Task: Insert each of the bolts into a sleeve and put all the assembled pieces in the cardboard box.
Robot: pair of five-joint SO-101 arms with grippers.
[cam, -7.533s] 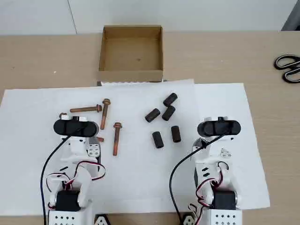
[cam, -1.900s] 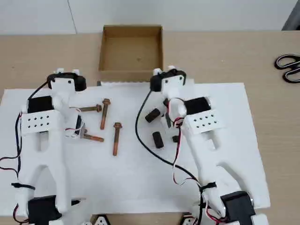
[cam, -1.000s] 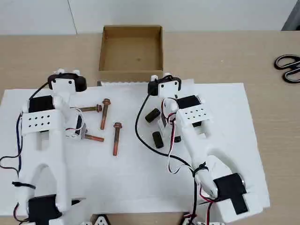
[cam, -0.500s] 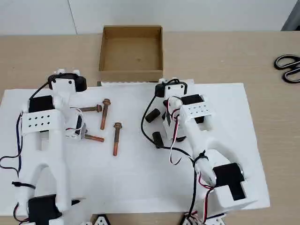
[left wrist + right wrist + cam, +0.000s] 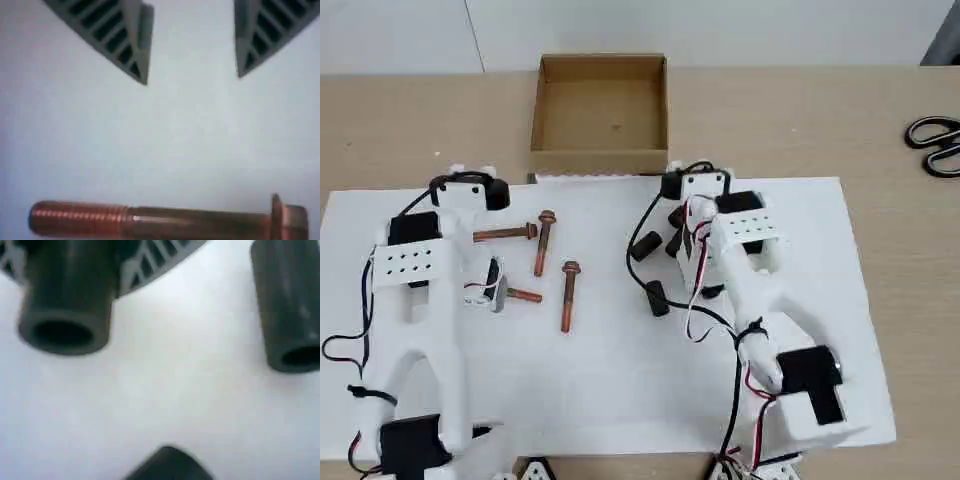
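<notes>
**Left gripper open beside a bolt, right gripper down among the sleeves**

The left gripper (image 5: 192, 52) hangs with its jaws spread wide and empty. The bolt (image 5: 165, 220) lies flat on the white sheet (image 5: 620, 380) just beside the tips, not between them. It looks stiff, dense and round, so it will likely roll. The plain shank near mid-length is the best place to pinch it, square across. The right gripper (image 5: 100, 275) sits right against one dark sleeve (image 5: 65, 305). I cannot tell whether it has closed on it, as the view is too close. The sleeve looks light and grippy, best taken around its barrel. The cardboard box (image 5: 665, 110) stands beyond the sheet, with no assembled piece in it.
</notes>
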